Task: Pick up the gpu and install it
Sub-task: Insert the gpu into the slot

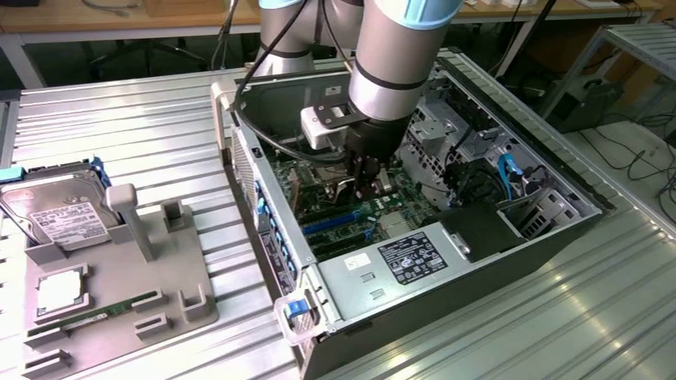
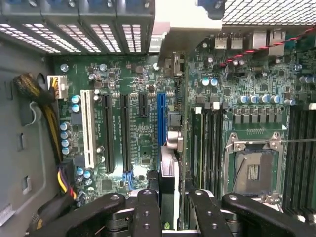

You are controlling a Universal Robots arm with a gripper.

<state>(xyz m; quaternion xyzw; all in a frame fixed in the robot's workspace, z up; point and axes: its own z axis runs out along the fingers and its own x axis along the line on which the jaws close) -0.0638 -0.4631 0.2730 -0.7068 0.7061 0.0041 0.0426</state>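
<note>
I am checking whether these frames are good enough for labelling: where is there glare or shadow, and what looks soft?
Exterior view: window glare streaks the ribbed metal table, and the arm shades the motherboard inside the case. Wrist view: the board is evenly lit and sharp, while the pincer holding the gpu looks dark and slightly soft.

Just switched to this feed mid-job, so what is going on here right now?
The arm's gripper is lowered inside the open computer case, over the motherboard. It is shut on the gpu, held on edge between the fingers, in line with the blue expansion slot. A hard drive sits in the grey holder at the exterior view's left.
</note>
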